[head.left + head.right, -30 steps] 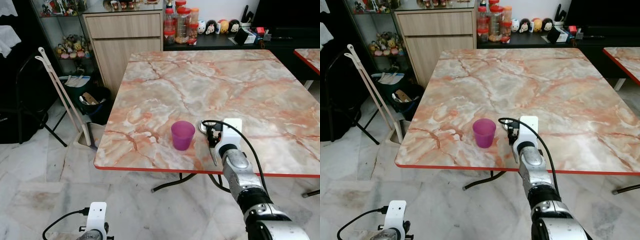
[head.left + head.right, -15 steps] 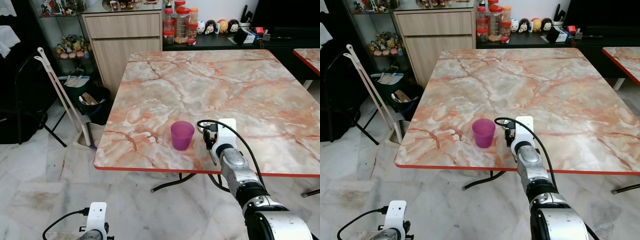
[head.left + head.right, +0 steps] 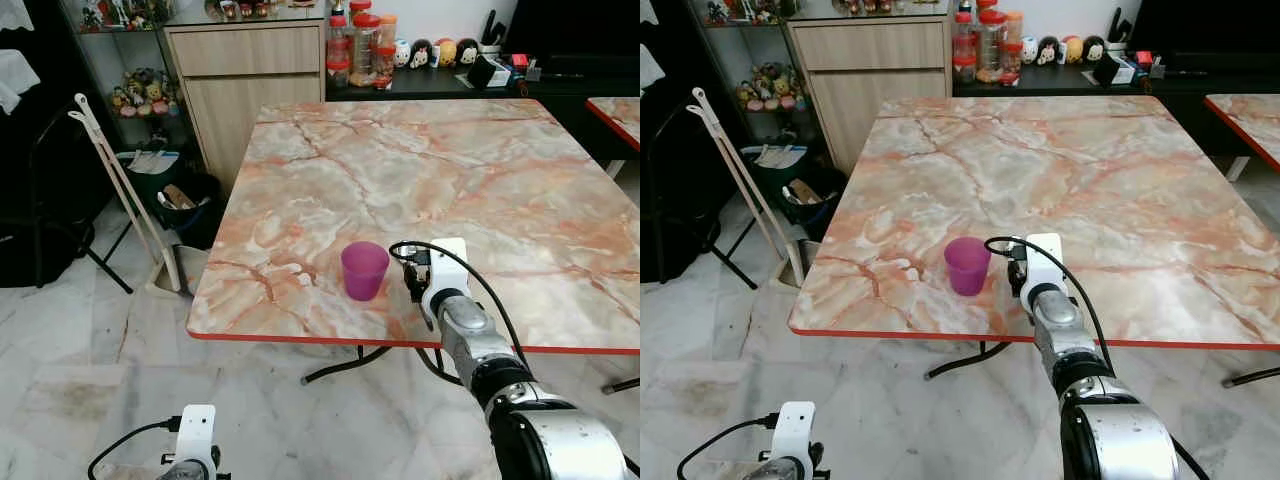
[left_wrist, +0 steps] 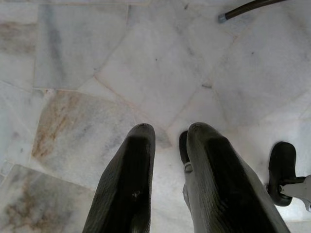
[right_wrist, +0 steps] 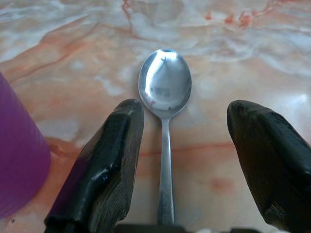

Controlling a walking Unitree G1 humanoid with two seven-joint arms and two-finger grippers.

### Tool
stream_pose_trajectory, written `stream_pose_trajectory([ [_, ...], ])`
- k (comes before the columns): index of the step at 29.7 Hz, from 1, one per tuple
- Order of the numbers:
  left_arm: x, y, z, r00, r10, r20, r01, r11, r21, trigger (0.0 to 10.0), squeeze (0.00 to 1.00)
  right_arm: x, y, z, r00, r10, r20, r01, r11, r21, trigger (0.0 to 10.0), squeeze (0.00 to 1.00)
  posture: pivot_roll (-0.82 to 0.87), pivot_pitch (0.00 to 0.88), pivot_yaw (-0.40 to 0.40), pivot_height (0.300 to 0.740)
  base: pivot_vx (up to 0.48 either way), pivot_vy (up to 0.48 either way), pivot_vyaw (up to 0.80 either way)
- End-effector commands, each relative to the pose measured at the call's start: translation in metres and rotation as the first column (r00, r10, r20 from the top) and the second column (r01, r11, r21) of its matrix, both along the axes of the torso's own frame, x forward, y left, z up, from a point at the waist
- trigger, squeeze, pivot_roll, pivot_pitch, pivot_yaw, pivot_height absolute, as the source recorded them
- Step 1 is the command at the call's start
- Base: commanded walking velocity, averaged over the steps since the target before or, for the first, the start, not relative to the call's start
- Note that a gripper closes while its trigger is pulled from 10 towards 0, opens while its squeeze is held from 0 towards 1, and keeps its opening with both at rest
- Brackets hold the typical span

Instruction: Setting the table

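A purple plastic cup (image 3: 364,270) stands upright near the front edge of the marble table (image 3: 420,170). Just right of it my right gripper (image 5: 184,111) hovers low over the table, open. A metal spoon (image 5: 165,92) lies flat on the marble between its two fingers (image 5: 114,145), bowl pointing away, touched by neither finger. The cup's purple side (image 5: 17,170) sits right beside one finger. My left gripper (image 4: 167,133) hangs idle over the marble floor, fingers close together.
The table's red front edge (image 3: 300,338) lies just below the cup. A wooden cabinet (image 3: 250,85), jars (image 3: 362,45) and a dark counter stand behind the table. A folding rack (image 3: 120,180) and bin (image 3: 185,205) sit to the left. A second table's corner (image 3: 618,115) shows at right.
My right gripper has shifted a little to the left, closer to the purple cup, with the spoon still lying on the table. The left arm has not moved.
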State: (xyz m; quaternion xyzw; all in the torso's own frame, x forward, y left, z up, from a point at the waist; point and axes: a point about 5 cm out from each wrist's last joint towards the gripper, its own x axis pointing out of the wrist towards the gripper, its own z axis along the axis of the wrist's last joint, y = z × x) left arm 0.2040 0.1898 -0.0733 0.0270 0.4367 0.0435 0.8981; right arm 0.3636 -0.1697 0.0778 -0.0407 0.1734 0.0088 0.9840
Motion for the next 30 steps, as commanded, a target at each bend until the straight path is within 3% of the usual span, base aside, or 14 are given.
stream_pose_trajectory([
  [1, -0.007, 0.002, -0.004, 0.999, 0.024, -0.026, -0.024, 1.0, 0.002, 10.0, 0.0, 0.002, 0.002, 0.003, 1.0, 0.016, 0.006, -0.016, 1.0, -0.009, 10.0, 0.0, -0.05, 0.0, 0.005, 0.74, 0.0, 0.0, 0.0],
  [30, -0.015, 0.0, -0.008, 0.999, 0.02, -0.048, -0.019, 1.0, 0.005, 10.0, 0.0, -0.004, 0.005, -0.009, 0.998, 0.044, -0.044, -0.044, 0.999, -0.006, 10.0, 0.0, -0.05, 0.0, -0.003, 0.74, 0.0, 0.0, 0.0],
])
